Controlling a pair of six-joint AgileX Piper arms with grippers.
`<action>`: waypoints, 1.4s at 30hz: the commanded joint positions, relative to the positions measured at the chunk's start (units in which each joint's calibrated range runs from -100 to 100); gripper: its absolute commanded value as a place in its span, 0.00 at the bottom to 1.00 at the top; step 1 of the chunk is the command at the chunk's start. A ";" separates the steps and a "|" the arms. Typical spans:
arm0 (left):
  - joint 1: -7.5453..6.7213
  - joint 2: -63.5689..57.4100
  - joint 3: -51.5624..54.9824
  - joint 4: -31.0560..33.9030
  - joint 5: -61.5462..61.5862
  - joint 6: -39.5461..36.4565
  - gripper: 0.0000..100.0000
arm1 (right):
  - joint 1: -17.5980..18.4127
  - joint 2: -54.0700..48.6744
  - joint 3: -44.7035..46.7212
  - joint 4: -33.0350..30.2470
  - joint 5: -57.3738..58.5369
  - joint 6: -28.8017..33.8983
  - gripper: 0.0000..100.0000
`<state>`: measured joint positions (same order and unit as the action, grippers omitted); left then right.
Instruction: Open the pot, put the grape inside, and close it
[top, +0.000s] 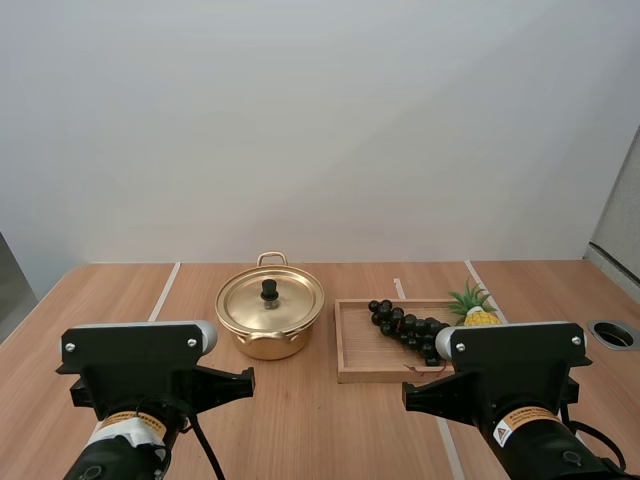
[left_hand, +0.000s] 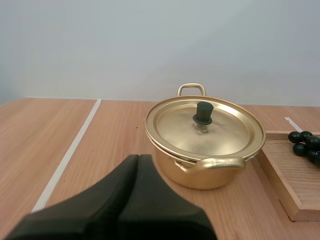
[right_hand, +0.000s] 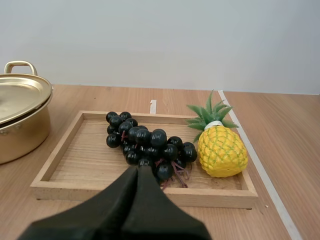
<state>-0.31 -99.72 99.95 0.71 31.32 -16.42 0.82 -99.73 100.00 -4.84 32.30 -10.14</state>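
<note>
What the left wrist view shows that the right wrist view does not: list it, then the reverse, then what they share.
Left wrist, not right wrist: the black knob on the lid, the near handle of the pot, and the left end effector, shut as one dark wedge in front of the pot.
Right wrist, not left wrist: the pineapple on the wooden tray beside the grapes, and the right end effector, shut, at the tray's near edge.
Shared: the pot with its lid on, the tray, some grapes, the table.
</note>
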 joint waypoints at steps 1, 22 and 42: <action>0.09 -0.28 0.05 -0.71 -0.54 -0.60 0.00 | -0.17 -0.27 0.00 -0.13 -1.23 -0.28 0.00; 0.09 -0.28 0.05 -0.71 -0.54 -0.60 0.00 | -0.17 -0.27 0.00 -0.13 -1.23 -0.28 0.00; 0.09 -0.28 0.05 -0.71 -0.73 -0.60 0.00 | -0.17 -0.27 0.00 7.16 -3.42 0.83 0.00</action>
<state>-0.31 -99.72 99.95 0.71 31.32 -16.42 0.82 -99.73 100.00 1.49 32.14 -9.39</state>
